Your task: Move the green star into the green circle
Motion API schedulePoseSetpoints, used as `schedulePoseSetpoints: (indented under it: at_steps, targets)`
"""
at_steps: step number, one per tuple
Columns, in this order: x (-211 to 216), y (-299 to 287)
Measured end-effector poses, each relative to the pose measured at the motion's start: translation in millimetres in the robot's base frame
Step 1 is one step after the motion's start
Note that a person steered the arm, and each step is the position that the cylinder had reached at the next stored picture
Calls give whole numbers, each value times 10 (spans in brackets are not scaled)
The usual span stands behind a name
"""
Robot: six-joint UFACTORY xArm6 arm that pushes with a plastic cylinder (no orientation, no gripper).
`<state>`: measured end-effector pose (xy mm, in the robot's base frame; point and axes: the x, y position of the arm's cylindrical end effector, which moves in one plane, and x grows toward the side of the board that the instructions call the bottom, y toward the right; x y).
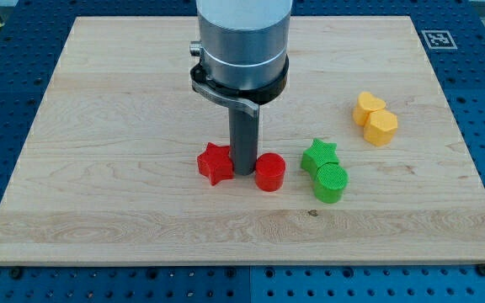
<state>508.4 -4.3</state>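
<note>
The rod's tip is set down on the worktop in the gap between the red star on its left and the red cylinder on its right, so neither green piece is touched. The green star is found to the right, already pressed against the green cylinder just nearer, which suggests the job is nearly or fully done. No claw is fitted, so no grasp can be told; two yellow blocks are left far right.
</note>
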Motion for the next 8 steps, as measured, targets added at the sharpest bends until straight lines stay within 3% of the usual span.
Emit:
schedulePoseSetpoints:
  at_steps: [3, 5, 6, 8]
  targets:
    - [-105, -23]
    - [-537, 114]
    - [-538, 215]
    - [-133, 762]
